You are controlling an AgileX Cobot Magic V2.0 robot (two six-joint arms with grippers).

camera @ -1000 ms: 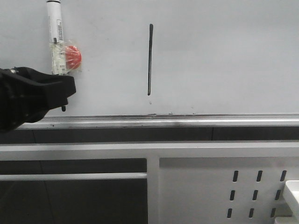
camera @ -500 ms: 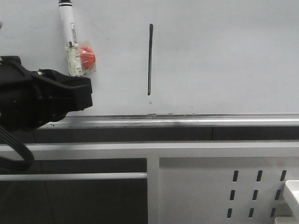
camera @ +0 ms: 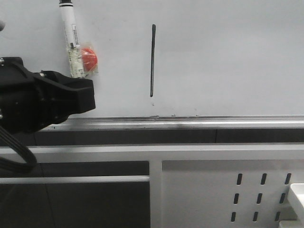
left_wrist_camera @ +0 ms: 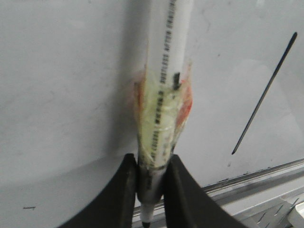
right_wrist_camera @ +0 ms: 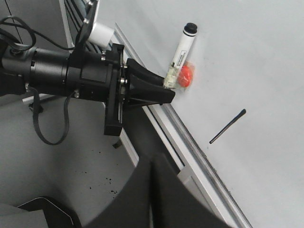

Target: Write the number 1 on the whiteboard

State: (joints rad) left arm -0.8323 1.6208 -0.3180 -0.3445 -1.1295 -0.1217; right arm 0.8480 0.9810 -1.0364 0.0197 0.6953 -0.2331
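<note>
The whiteboard [camera: 228,57] fills the upper front view, with a silver tray rail [camera: 190,122] along its lower edge. The number 1 [camera: 152,61] is a thin dark vertical stroke on it; it also shows in the left wrist view [left_wrist_camera: 264,94] and the right wrist view [right_wrist_camera: 228,126]. My left gripper [left_wrist_camera: 151,183] is shut on a white marker pen [camera: 71,42] wrapped in tape with a red blob [camera: 89,58], left of the stroke. The pen stands upright against the board [right_wrist_camera: 180,56]. My right gripper [right_wrist_camera: 153,164] is shut and empty, away from the board.
A white perforated metal panel [camera: 247,190] sits below the rail at the lower right. A white frame bar [camera: 142,153] runs across under the board. A white object's corner [camera: 298,192] shows at the far right edge. Black cables [right_wrist_camera: 42,123] hang from the left arm.
My left gripper with the marker pen moved right along the board, closer to the stroke, then held nearly still. The stroke has not changed.
</note>
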